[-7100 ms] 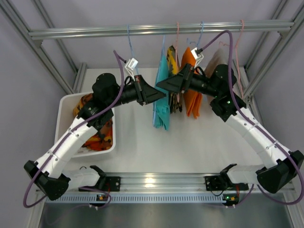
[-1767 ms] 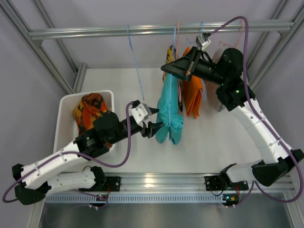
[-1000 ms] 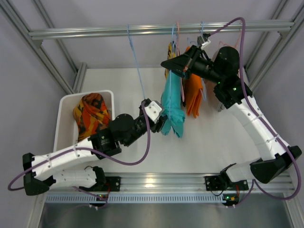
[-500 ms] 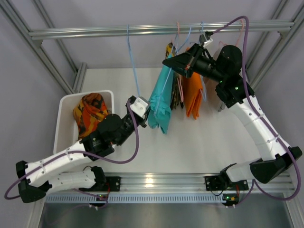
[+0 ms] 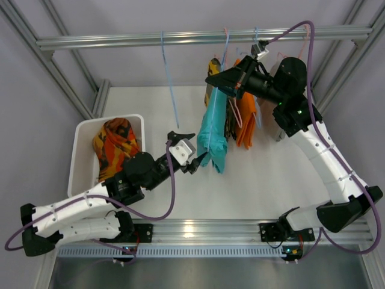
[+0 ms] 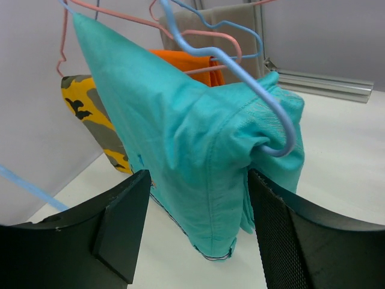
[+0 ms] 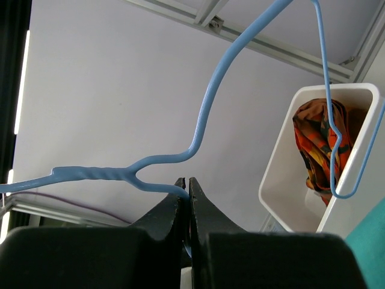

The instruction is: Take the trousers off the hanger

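Teal trousers (image 5: 212,135) hang folded over the bar of a blue hanger (image 6: 264,96). My right gripper (image 5: 212,79) holds that hanger up by its wire, the jaws shut on it just below the twisted neck (image 7: 187,180). My left gripper (image 5: 191,150) is open just left of the trousers' lower end. In the left wrist view the teal cloth (image 6: 192,150) shows between the two fingers (image 6: 120,223), touching neither. Patterned orange trousers (image 5: 114,141) lie in the white bin (image 5: 81,129).
An empty blue hanger (image 5: 170,90) hangs from the metal rail (image 5: 120,41). Behind the teal trousers hang an orange garment (image 5: 245,120) on a blue hanger and a yellow camouflage one (image 6: 90,114) on a pink hanger. Frame posts stand at both sides.
Half a second ago my left gripper held the teal cloth's lower end pulled leftward. It has since opened and dropped back, and the trousers have swung right to hang straight. The right arm barely moved.
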Available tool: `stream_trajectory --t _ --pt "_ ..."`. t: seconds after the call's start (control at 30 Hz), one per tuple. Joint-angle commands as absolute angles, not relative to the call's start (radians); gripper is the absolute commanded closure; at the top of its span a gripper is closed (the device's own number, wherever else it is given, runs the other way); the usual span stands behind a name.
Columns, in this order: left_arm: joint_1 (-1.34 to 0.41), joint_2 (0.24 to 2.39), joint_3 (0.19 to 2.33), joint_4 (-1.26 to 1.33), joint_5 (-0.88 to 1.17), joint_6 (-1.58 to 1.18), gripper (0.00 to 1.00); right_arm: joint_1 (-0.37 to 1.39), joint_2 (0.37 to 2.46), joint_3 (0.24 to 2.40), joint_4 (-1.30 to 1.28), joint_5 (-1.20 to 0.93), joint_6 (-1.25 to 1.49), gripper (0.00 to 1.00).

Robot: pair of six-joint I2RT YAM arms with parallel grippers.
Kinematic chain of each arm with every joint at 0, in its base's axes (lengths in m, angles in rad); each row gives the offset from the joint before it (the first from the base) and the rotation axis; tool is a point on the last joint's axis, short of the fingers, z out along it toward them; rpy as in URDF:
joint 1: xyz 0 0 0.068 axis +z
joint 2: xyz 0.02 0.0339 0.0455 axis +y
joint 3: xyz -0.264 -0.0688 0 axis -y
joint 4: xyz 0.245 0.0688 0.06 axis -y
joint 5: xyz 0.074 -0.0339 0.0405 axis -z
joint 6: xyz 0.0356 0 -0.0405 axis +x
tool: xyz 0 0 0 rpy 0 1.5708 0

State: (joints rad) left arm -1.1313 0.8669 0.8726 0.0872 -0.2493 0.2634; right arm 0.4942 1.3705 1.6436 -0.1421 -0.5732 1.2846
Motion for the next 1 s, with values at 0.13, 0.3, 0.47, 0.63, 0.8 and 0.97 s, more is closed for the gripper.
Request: stream_trajectory --t 0.13,0.3,0.47,0.63,0.8,0.97 --pt "-1.184 0.936 0.881 0.242 -0.316 0.328 0.26 0.488 1.341 1.690 -0.049 -0.575 1.304 1.00" --pt "-1.186 0.994 0.903 0.305 -0.440 0.337 0.23 0.486 1.333 1.678 -0.052 -0.583 1.305 1.00" --pt "-1.184 0.991 0.881 0.347 -0.485 0.377 0.30 0.486 1.325 1.666 -0.045 -0.594 1.308 1.00" --pt "-1.148 1.012 0.874 0.411 -0.485 0.400 0.39 0.486 1.322 1.649 -0.048 -0.597 1.309 1.00" --pt "-1.097 1.032 0.894 0.410 -0.404 0.361 0.38 0.486 1.316 1.644 -0.048 -0.600 1.305 1.00" --pt "-1.094 0.963 0.861 0.324 -0.301 0.325 0.28 0.472 1.327 1.675 -0.034 -0.607 1.305 1.00"
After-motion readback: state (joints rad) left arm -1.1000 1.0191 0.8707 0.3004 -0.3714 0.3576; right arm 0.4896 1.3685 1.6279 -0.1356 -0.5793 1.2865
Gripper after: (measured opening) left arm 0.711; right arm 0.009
